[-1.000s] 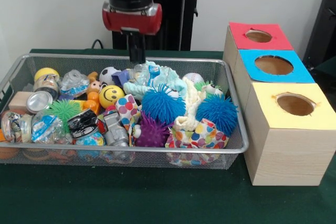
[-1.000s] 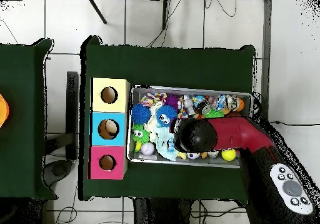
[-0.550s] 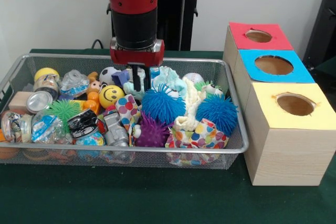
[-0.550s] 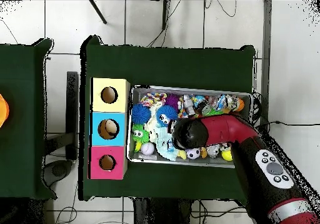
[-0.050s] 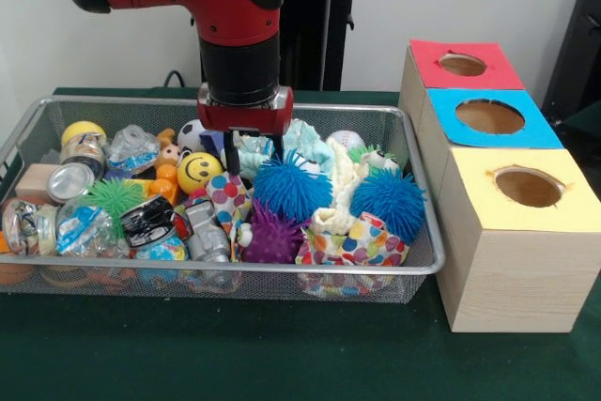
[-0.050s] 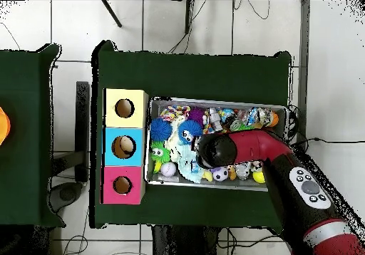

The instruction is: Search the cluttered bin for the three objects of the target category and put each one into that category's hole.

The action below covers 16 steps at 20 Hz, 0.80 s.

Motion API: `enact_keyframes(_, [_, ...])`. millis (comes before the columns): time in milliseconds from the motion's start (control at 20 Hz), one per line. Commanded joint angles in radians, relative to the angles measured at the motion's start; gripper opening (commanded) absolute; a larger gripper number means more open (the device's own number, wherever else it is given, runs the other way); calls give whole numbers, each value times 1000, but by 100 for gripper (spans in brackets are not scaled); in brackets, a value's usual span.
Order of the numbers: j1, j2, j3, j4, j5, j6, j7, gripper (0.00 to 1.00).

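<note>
Front view: gripper (image 5: 253, 146), fingers spread, straddles pale blue cloth (image 5: 302, 141) at bin (image 5: 421, 260) far side; should close squarely, lift straight.

Wall: we see a plain off-white wall (image 5: 103, 49) behind the table in the front view.
Floor: we see pale grey square floor tiles (image 6: 214, 24) with dark joints in the overhead view.
Cables: thin black cables (image 6: 246, 8) trail across the tiles near the table's far edge.
Table: a table covered in dark green cloth (image 6: 192, 70) fills the middle.
Second table: another dark green covered table (image 6: 25, 134) stands apart at the left edge of the overhead view.
Light: even and soft, we note no hard shadows.
</note>
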Motion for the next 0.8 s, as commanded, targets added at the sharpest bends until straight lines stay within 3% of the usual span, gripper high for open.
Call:
enact_keyframes(50, [-28,30,7,-86,-46,-21,-127,100])
enact_keyframes(300, [-36,18,11,-78,-41,-12,-135,100])
enact_keyframes(800, [-115,-30,56,-83,-19,73,-256,100])
